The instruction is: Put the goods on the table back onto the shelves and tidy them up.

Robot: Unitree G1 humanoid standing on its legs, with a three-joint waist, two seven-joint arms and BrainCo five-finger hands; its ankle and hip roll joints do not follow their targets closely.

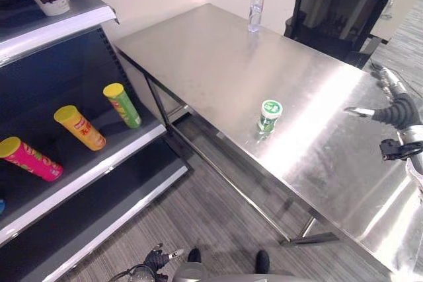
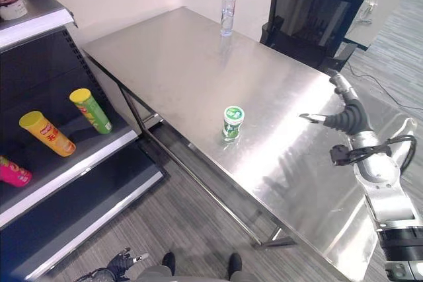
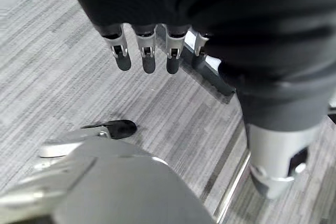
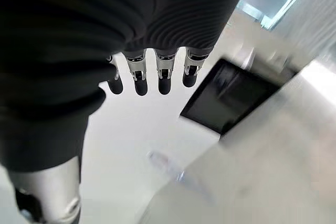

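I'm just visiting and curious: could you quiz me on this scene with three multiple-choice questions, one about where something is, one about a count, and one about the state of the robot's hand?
1. Where does the green-lidded cup stand?
A. near the steel table's front edge
B. on the shelf
C. on the chair

2. How many snack tubes lie on the dark shelf?
A. one
B. three
C. five

3. How is the right hand over the table?
A. curled round the cup
B. open, holding nothing
C. gripping the water bottle

Answers: 1 A, the cup stands upright by the table's near edge. 2 B, a pink, a yellow and a green tube. 3 B, its fingers are straight and apart from the cup.
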